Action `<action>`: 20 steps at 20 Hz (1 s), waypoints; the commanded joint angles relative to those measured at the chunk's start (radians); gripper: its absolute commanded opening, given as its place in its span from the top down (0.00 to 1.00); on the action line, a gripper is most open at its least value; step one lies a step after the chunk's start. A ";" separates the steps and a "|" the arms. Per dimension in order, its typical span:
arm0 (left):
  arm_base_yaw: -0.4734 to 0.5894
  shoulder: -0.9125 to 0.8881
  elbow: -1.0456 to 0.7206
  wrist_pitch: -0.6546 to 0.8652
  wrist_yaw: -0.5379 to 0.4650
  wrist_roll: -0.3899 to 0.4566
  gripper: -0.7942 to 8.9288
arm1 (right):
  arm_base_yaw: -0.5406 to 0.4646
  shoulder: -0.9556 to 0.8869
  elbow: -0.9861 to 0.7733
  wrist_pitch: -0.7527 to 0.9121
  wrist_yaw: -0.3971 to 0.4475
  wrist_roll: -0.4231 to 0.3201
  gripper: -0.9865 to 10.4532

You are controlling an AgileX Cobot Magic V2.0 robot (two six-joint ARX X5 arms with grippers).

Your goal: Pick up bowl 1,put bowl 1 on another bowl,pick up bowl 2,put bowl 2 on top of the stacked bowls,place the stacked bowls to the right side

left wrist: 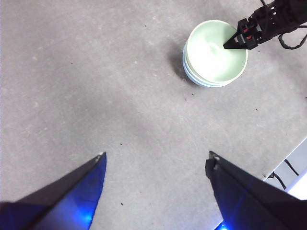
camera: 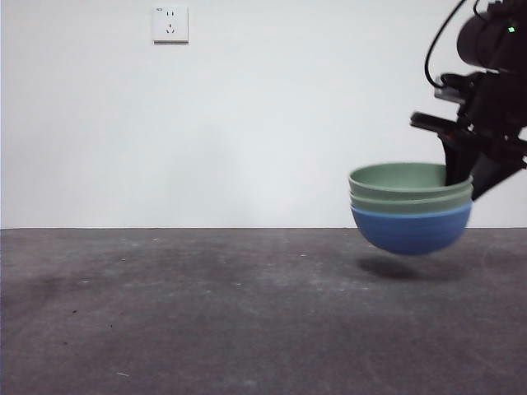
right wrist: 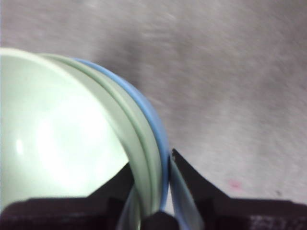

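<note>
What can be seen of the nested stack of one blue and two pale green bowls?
The nested stack of a blue bowl under two pale green bowls looks like matte plastic, and the top bowl is empty. It hangs level above the dark grey table, off its surface, with a shadow beneath. The right gripper pinches the rims on one side, one jaw inside and one outside. Nothing else touches it.

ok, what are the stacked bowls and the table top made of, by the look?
Stacked bowls: likely matte plastic or melamine; thin rims, even pastel colour, soft sheen inside. Table: dark grey, rough and speckled, maybe felt or a coated board; can't tell which.
</note>
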 commanded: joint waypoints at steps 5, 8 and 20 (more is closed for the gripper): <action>-0.004 0.000 -0.004 -0.019 0.001 0.009 0.56 | -0.006 0.090 -0.004 -0.005 -0.008 -0.031 0.92; -0.004 0.001 -0.004 -0.021 0.000 0.008 0.56 | -0.006 0.105 -0.004 -0.013 -0.008 -0.031 0.92; -0.004 0.000 -0.004 -0.021 0.001 0.009 0.56 | -0.018 0.092 -0.003 -0.058 -0.010 -0.031 0.74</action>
